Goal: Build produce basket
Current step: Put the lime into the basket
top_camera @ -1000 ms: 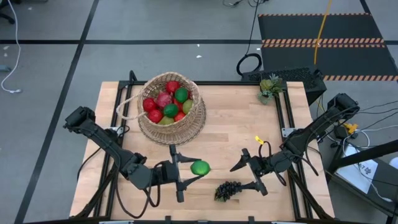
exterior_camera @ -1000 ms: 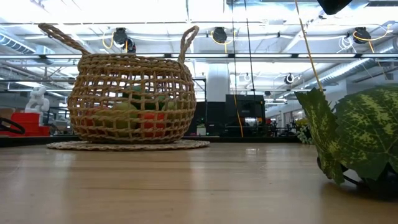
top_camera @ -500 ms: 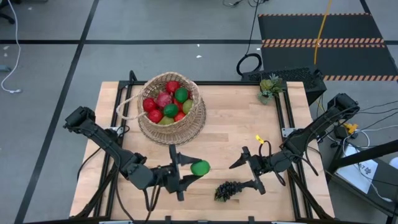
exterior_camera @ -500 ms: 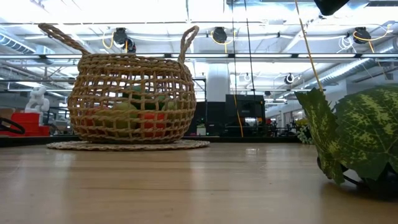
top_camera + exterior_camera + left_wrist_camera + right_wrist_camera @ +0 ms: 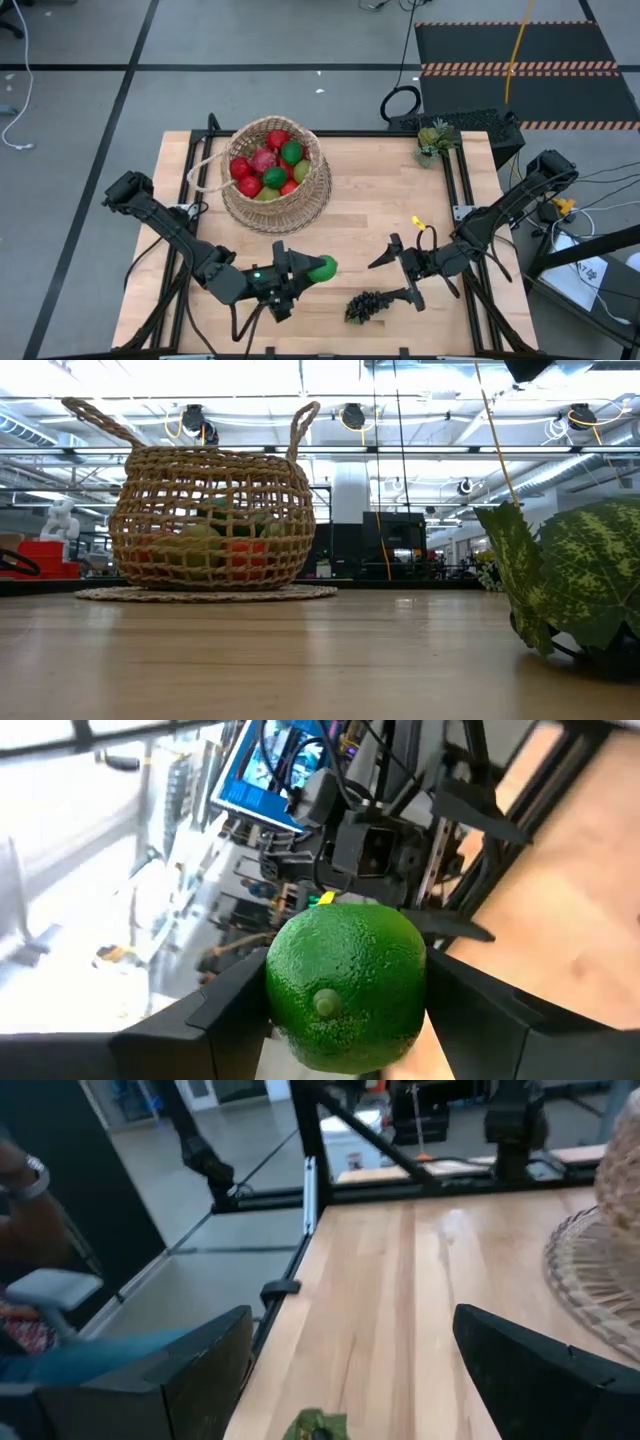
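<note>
basket (image 5: 275, 172) is sitting upright on the far left part of your table (image 5: 370, 215), its mouth facing straight up and its thin loop handle (image 5: 200, 172) sticking out sideways toward the left edge; in the low view its two loops are standing up at either side of the rim. you are looking at one basket, resting on a flat woven mat (image 5: 205, 594).

inside it you are seeing about four red fruits (image 5: 240, 168), one pink one (image 5: 263, 159), two green limes (image 5: 290, 152) and a yellow-green piece at the near side; the exact count below the top layer cannot be told.

your left gripper (image 5: 300, 272) is holding one more lime (image 5: 321, 268), clamped between its two fingers (image 5: 215, 1020) above the near-centre of the table, well apart from the basket. in the left wrist view the lime's stem end is pointing back toward the camera; it is nearly round, so no long axis is showing.

one dark grape bunch (image 5: 368, 304) is lying on the near part of the table, its long axis running left to right, with its leaf (image 5: 580, 585) filling the right of the low view.

your right gripper (image 5: 395, 278) is hovering just right of the grapes, its fingers spread wide apart with nothing between them.

one small potted plant (image 5: 434, 138) is standing at the far right corner.
</note>
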Motion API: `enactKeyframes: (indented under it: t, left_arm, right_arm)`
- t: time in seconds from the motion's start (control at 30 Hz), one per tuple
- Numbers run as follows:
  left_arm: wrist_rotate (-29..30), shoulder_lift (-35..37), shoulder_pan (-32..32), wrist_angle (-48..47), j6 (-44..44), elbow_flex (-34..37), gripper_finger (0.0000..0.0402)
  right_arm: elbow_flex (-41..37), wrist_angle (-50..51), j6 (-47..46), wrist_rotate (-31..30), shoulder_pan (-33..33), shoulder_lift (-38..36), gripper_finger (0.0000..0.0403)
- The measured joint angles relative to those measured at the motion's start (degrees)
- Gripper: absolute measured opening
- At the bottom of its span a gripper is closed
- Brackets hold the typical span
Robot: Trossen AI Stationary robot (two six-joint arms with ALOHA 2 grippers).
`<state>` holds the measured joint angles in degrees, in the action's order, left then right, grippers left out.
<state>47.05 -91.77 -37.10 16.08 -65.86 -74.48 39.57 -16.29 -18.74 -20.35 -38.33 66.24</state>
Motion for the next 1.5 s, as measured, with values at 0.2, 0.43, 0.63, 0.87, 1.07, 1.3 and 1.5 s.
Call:
enactKeyframes:
  t: [0.2,0.43,0.63,0.87,1.07,1.3,1.5]
  left_arm:
    - [-0.52,0.0,0.04,0.02,-9.48,0.0,0.0244]
    - [1.73,-0.02,0.98,0.94,-1.04,0.0,0.0244]
    - [15.26,-0.04,3.75,3.4,11.35,0.0,0.0244]
    - [31.49,3.29,8.87,2.4,18.79,-0.22,0.0244]
    - [37.44,10.27,12.57,-2.38,26.33,-0.22,0.0244]
    - [36.78,16.78,18.3,-8.6,33.53,-0.22,0.0244]
    - [24.71,21.03,24.42,-17.5,47.11,-0.2,0.0244]
  right_arm:
    - [0.0,-4.27,1.51,-0.86,-0.02,0.0,0.0339]
    - [0.0,-5.78,4.34,-0.88,0.14,0.0,0.0339]
    - [0.0,-7.51,4.98,-0.86,0.97,0.0,0.0339]
    - [0.0,-9.42,11.04,-0.62,2.0,0.0,0.0339]
    - [0.0,-11.24,14.53,-0.6,3.43,0.0,0.0339]
    - [0.02,-14.41,19.9,-0.41,5.59,0.0,0.0339]
    - [0.02,-16.53,21.63,-0.4,7.78,-0.02,0.0339]
